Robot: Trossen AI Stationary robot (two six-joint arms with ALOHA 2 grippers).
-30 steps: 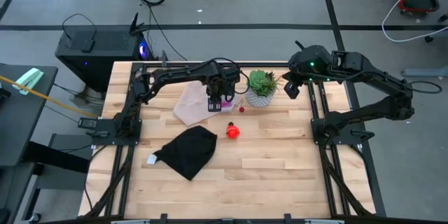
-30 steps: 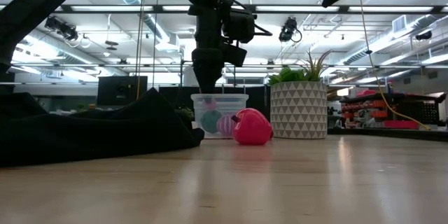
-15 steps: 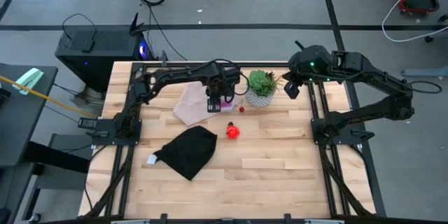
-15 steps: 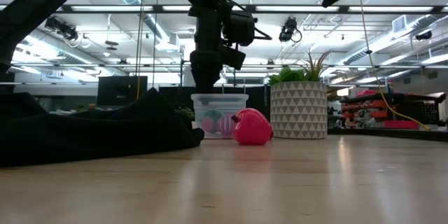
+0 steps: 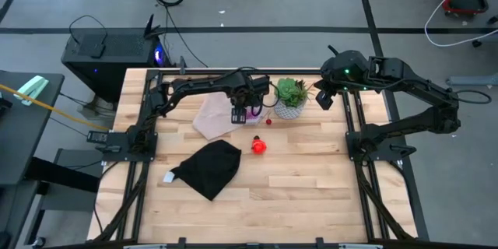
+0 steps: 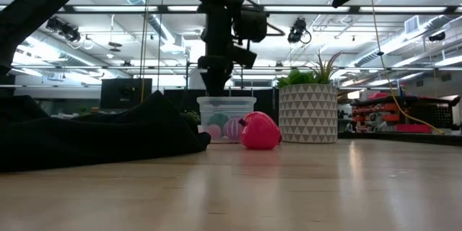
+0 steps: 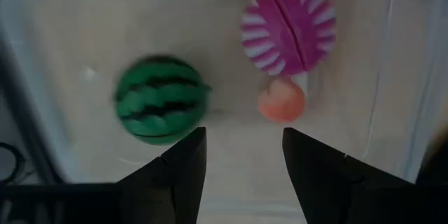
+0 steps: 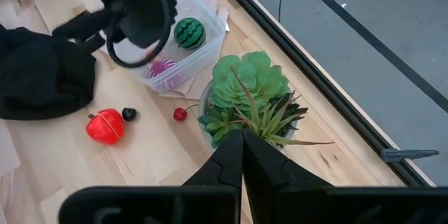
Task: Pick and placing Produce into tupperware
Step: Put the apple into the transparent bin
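Left gripper (image 7: 241,157) hung over the tupperware (image 8: 185,56), jaws apart and holding nothing. Inside lay a green striped ball (image 7: 162,100), a magenta-purple piece (image 7: 288,27) and a small pink bit (image 7: 281,101). Red-orange piece (image 5: 258,146) sat on the table (image 5: 311,179). Right gripper (image 8: 242,155) hovered above the succulent (image 8: 250,92), fingers pressed together.

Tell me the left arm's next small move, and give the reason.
Probably lift clear of the tupperware and swing toward the red-orange piece. The left hand is open and empty above the tub, where the green striped ball and magenta-purple piece already lie, while that piece sits on the table.
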